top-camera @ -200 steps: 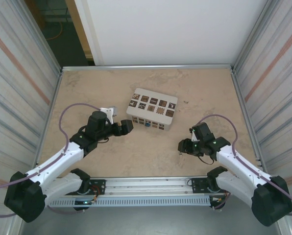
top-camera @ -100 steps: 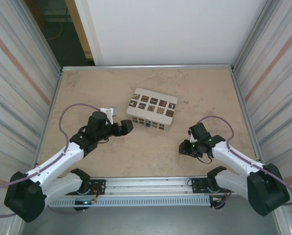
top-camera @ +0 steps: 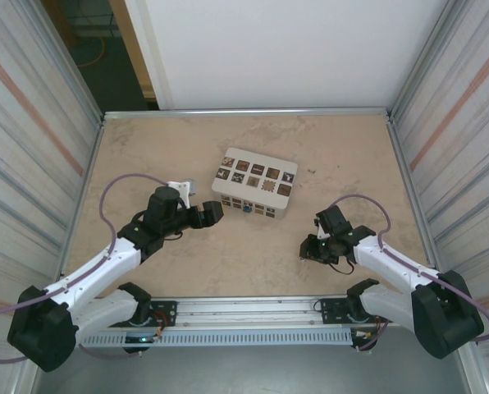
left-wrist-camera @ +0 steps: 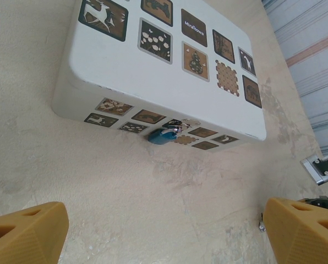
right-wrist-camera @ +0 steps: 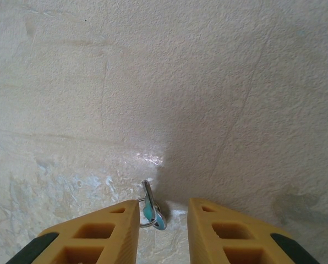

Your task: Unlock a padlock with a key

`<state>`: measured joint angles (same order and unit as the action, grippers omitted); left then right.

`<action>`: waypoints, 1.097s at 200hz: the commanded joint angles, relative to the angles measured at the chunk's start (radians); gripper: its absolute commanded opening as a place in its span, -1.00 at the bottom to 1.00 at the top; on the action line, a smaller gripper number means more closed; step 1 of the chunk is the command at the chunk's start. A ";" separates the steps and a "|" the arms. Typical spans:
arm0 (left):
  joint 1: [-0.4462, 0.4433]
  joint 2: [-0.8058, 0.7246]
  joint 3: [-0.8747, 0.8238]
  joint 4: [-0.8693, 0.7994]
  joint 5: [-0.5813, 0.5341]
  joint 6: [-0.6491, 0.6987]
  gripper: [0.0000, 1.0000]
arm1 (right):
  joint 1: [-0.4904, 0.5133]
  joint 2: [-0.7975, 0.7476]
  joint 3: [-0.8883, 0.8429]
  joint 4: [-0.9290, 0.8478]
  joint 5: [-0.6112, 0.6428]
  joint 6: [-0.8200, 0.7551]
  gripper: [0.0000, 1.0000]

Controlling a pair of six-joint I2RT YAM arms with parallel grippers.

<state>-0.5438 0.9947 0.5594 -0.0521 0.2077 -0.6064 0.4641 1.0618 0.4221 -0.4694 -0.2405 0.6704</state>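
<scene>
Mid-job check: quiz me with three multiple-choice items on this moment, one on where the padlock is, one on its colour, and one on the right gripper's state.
1. Where is the padlock?
A) against the side wall of the white box
B) on top of the box
C) pinched in a gripper

2. What colour is the padlock's body?
A) red
B) blue
C) yellow

3. How does the right gripper stand?
A) shut on the padlock
B) open, with the key lying on the table between its fingers
C) shut and empty

Answers:
1 A: the left wrist view shows it at the foot of the box's side.
2 B: the body is plainly blue there.
3 B: the fingers stand wider apart than the key.
</scene>
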 commanded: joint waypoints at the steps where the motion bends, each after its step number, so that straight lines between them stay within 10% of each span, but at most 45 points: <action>1: -0.005 0.001 -0.010 0.012 -0.018 -0.003 0.84 | 0.014 0.010 -0.009 -0.009 -0.019 0.022 -0.43; 219: -0.002 -0.030 -0.039 -0.007 -0.040 0.000 0.86 | 0.193 0.168 0.092 0.007 0.087 0.081 -0.66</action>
<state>-0.5438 0.9863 0.5304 -0.0559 0.1822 -0.6064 0.6247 1.1973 0.5030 -0.4957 -0.1265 0.7193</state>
